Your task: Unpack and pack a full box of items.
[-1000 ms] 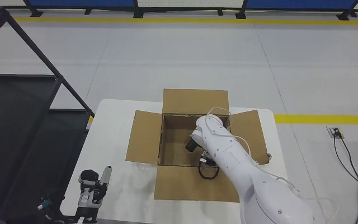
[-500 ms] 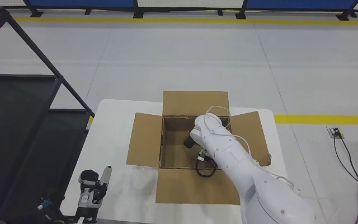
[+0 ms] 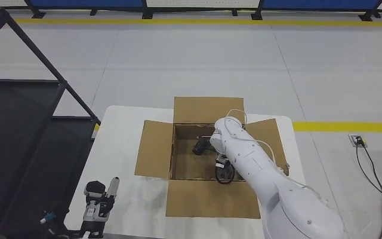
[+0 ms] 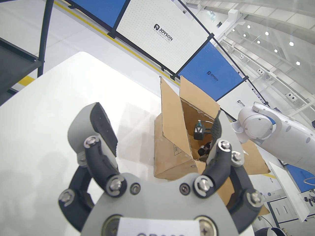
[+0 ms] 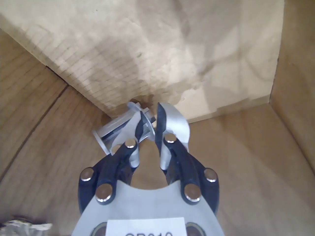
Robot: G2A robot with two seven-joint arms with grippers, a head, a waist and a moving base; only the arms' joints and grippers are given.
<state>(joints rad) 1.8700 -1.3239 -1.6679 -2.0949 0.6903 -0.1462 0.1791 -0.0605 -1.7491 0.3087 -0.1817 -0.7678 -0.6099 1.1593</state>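
A black metal rack (image 3: 30, 107) stands beside the white table (image 3: 119, 179).

Grey floor (image 3: 179, 60) w/ yellow line (image 3: 179, 21), blue & white wall panels (image 4: 147, 20), black rack (image 3: 27, 137), ceiling lights (image 4: 266, 33).

The top view looks down from above the arms at the whole worktop (image 3: 119, 149), with the box (image 3: 209, 110) at its middle and floor beyond toward 12 o'clock. The left wrist view sits low behind the left claw (image 4: 158, 112) near the worktop's 7 o'clock corner. It faces toward 2 o'clock across the worktop at the same box and the wall panels (image 4: 160, 25) behind it. The right wrist view looks from inside the box, very near a cardboard corner, with the right claw (image 5: 149, 119) and its small clear piece (image 5: 110, 128) close up.
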